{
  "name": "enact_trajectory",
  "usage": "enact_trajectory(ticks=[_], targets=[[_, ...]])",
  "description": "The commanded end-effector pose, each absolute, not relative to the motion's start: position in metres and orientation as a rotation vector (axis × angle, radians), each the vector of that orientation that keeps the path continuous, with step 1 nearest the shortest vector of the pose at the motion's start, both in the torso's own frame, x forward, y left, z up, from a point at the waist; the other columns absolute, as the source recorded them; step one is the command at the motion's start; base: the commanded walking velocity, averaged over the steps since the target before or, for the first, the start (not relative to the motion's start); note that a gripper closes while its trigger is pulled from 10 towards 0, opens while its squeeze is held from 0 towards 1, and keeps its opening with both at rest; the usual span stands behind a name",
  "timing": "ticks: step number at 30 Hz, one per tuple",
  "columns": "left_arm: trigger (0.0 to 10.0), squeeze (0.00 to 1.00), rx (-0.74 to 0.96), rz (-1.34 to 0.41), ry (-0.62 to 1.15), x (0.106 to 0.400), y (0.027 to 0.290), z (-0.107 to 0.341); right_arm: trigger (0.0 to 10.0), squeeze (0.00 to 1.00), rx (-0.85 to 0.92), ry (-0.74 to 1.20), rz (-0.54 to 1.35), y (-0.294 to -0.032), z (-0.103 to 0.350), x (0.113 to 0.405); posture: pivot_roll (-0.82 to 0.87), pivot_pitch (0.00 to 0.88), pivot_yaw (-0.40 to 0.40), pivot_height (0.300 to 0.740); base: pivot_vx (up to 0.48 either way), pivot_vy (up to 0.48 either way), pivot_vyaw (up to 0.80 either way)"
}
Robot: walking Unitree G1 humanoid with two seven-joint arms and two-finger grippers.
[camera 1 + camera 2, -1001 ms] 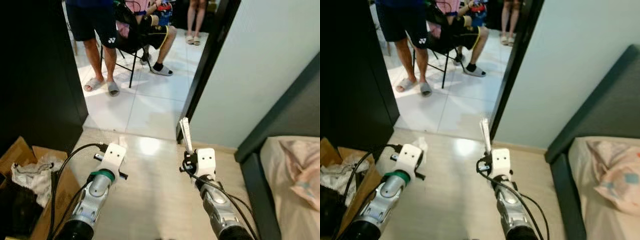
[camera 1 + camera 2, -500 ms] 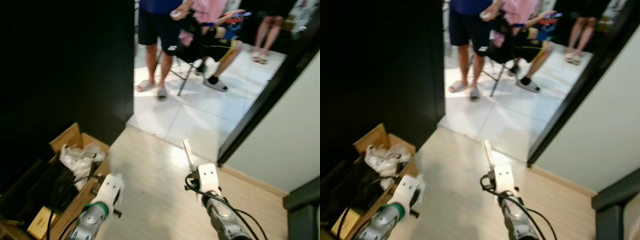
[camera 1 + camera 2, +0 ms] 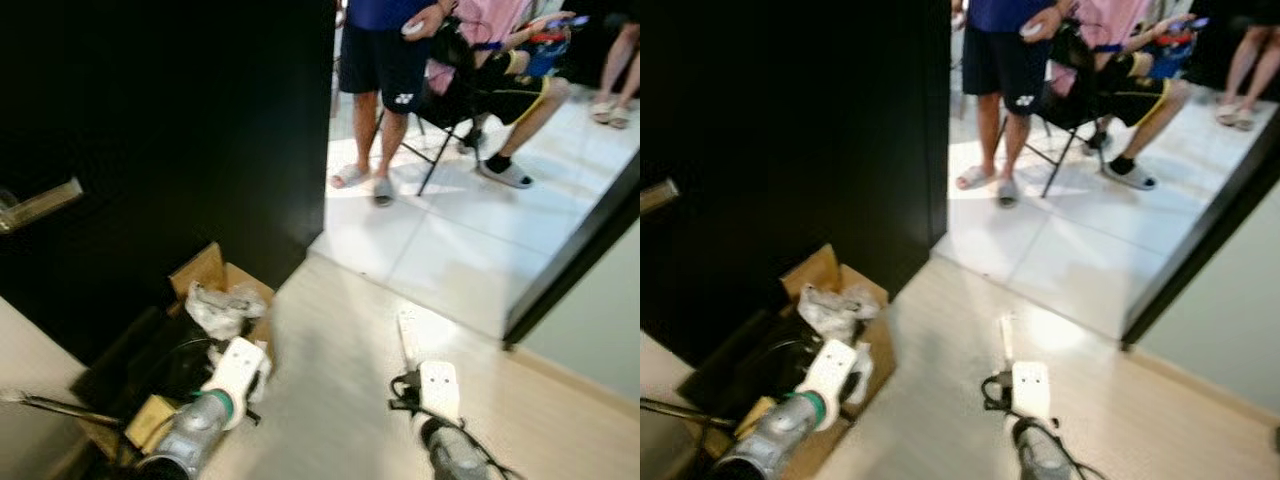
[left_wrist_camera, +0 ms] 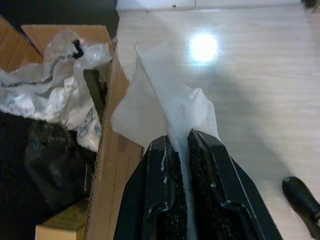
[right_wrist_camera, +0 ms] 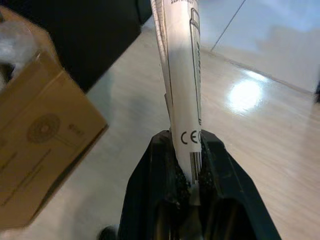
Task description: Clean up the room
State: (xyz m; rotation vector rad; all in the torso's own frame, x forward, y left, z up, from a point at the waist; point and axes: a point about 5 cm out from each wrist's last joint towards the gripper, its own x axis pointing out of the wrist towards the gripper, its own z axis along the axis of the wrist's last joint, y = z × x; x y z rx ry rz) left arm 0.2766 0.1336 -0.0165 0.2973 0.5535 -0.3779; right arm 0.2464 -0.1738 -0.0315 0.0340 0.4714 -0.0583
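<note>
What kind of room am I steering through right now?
Likely a room in a home, by its open doorway. Pale wood-look floor meets white tiles where people stand and sit on a folding chair. A cardboard box of rubbish sits against a dark door.

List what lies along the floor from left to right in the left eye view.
Open brown cardboard box of rubbish → left gripper holding a white tissue → right gripper holding a folded white printed leaflet.
</note>
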Motion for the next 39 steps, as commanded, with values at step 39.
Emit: enact_trajectory(ticks=[39], targets=[[10.0,0.0,0.127,-0.254,0.419,0.299,0.13,0.007,10.0,0.0,-0.085,0.411,0.1,-0.179,-0.015,0.265,-0.04,0.0,-0.034,0.74,0.0,0.0,0.78]])
